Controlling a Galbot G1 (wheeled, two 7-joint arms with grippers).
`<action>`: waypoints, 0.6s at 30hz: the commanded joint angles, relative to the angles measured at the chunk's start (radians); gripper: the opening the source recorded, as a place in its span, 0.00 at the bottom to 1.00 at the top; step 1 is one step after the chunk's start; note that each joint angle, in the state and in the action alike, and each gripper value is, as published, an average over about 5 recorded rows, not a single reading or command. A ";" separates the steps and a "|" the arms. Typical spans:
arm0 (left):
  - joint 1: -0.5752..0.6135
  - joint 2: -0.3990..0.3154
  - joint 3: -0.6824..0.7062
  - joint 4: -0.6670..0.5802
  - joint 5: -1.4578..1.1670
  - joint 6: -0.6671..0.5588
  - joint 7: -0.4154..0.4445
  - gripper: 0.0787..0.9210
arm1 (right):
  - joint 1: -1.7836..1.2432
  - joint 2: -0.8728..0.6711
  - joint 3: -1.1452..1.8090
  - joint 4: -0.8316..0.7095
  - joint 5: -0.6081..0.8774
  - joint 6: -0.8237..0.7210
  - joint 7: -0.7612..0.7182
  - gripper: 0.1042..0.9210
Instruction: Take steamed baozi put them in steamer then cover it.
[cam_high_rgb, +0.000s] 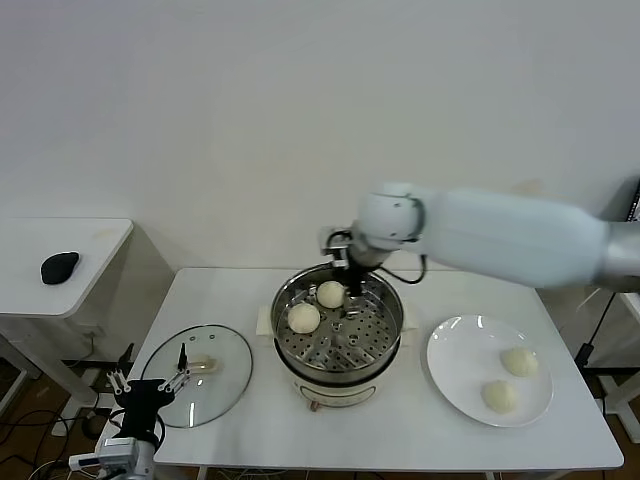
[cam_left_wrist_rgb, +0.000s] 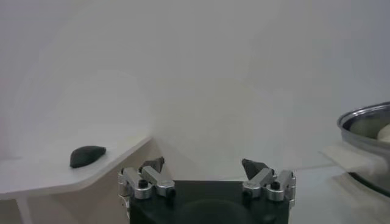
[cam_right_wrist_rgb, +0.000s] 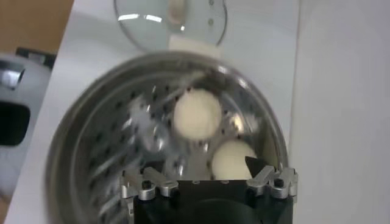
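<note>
The steamer (cam_high_rgb: 345, 367) stands mid-table with two baozi on its perforated tray, one (cam_high_rgb: 331, 294) at the back and one (cam_high_rgb: 304, 317) to the left. Two more baozi (cam_high_rgb: 519, 361) (cam_high_rgb: 499, 395) lie on the white plate (cam_high_rgb: 462, 350). My right gripper (cam_high_rgb: 352, 291) hangs open inside the steamer's back part, just beside the rear baozi. The right wrist view shows the gripper (cam_right_wrist_rgb: 204, 170) empty over the tray, with both baozi (cam_right_wrist_rgb: 197, 115) (cam_right_wrist_rgb: 233, 159) below. The glass cover (cam_high_rgb: 197, 375) lies flat on the table left of the steamer. My left gripper (cam_high_rgb: 150, 385) is open and parked by the cover's left edge.
A low side table (cam_high_rgb: 90, 240) with a black mouse (cam_high_rgb: 60, 266) stands to the left, and also shows in the left wrist view (cam_left_wrist_rgb: 87, 155). The plate sits close to the steamer's right side. My right arm spans across above the plate.
</note>
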 joint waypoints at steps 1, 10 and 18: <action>0.007 0.003 0.002 -0.011 0.003 -0.002 -0.002 0.88 | 0.070 -0.405 -0.077 0.166 -0.254 0.196 -0.165 0.88; 0.027 0.005 -0.022 -0.021 0.003 -0.013 -0.004 0.88 | -0.196 -0.639 0.070 0.148 -0.440 0.314 -0.169 0.88; 0.032 0.001 -0.034 -0.006 0.000 -0.018 -0.002 0.88 | -0.824 -0.706 0.614 0.065 -0.573 0.396 -0.169 0.88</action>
